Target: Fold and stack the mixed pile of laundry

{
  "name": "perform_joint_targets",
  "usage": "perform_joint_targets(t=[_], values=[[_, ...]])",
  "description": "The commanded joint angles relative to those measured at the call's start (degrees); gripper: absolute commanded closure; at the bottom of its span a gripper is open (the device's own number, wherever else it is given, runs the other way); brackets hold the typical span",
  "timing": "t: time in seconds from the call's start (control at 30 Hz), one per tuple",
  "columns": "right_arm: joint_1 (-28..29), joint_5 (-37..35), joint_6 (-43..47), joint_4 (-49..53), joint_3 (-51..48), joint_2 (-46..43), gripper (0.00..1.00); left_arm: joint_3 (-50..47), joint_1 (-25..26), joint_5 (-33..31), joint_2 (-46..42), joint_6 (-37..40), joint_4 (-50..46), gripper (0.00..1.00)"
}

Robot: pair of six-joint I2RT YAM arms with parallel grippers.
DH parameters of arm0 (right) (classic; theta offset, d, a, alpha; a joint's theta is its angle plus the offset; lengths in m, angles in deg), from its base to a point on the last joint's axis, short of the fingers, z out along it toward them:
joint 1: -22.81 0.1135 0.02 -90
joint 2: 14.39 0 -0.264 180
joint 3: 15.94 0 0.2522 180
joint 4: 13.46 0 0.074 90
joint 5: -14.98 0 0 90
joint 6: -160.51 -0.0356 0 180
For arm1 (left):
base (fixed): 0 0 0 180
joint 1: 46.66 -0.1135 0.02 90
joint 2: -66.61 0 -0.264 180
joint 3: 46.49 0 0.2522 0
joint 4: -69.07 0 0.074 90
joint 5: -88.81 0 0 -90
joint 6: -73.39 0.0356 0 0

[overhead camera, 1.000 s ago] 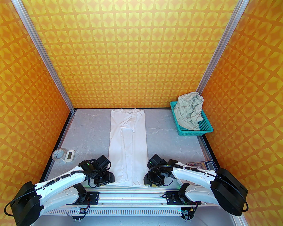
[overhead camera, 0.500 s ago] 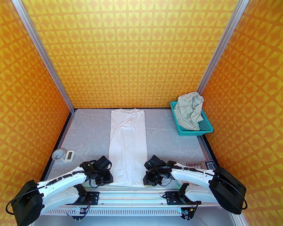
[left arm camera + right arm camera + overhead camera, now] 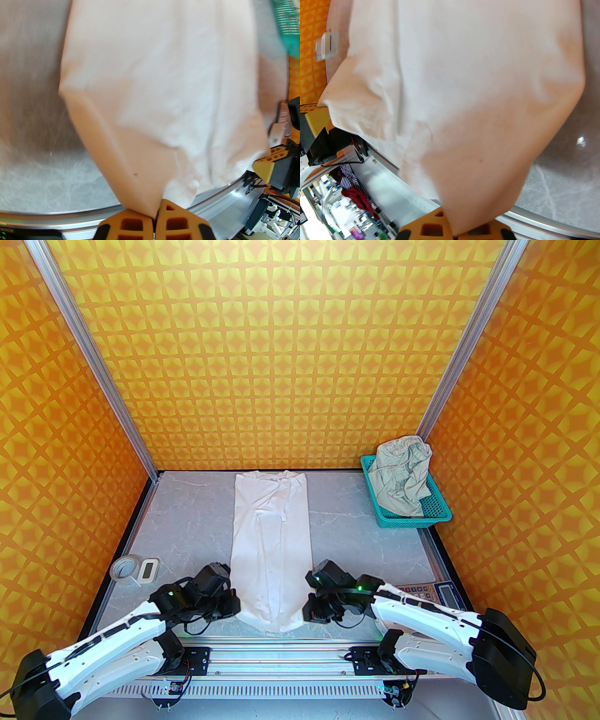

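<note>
one T-shirt (image 3: 272, 544), one shorts (image 3: 403, 474), one basket (image 3: 408, 522)

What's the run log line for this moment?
phase: T-shirt fold | left gripper: shut on T-shirt near-left corner | right gripper: shut on near-right corner | shorts: crumpled in basket

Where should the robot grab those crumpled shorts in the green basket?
Probably pinch the gathered waistband bunched at the top of the shorts, coming straight down from above. That hump stands higher than the basket rim, whose walls block a sideways reach.
</note>
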Motion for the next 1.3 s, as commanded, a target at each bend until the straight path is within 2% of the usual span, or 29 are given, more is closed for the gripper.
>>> perform_joint_targets(t=[0.0,0.3,0.6,0.8,1.0,1.27], values=[[-3.32,-6.46,4.87,7.76,6.14,1.45,1.0,3.81,-3.37,-4.67,0.81,4.15,3.69,1.0],[-13.72,-10.1,11.92,10.36,23.01,10.04,1.0,12.06,-15.36,-4.38,12.21,7.11,16.18,1.0],[-21.61,-7.75,18.31,6.25,36.54,24.04,1.0,21.12,-22.91,-3.01,26.03,11.37,26.79,1.0],[-25.08,-4.91,17.73,0.79,43.19,32.7,1.0,23.25,-26.78,-0.8,33.78,11.19,34.76,1.0],[-26.56,-3.3,18.53,-0.29,49.34,40.83,1.0,28.36,-28.73,3.06,42.62,13.29,39.38,1.0],[-28.36,-0.51,17.78,-5.22,50.89,49.03,1.0,30.72,-31.11,4.51,50.91,13.26,42.16,1.0]])
